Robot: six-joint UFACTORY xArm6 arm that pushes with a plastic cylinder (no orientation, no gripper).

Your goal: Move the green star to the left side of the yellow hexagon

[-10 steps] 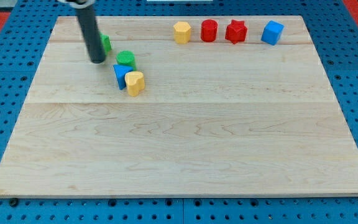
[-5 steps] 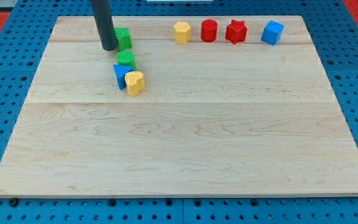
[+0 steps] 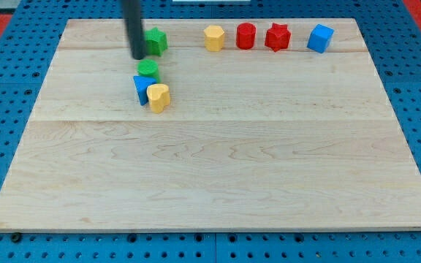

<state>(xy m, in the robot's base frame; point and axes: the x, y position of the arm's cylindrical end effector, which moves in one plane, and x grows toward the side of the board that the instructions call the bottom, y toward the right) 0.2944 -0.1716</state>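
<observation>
One tip point(image 3: 137, 57) against the green star's point(image 3: 156, 39) left edge.

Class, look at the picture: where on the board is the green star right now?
The green star sits near the view's top, left of centre, just right of my tip, with the yellow hexagon further to its right.

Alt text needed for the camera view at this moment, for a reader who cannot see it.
My tip sits just to the view's left of the green star, with the yellow hexagon farther to the view's right on the wooden board. Below the star, a green cylinder, blue block and yellow block cluster together.
</observation>
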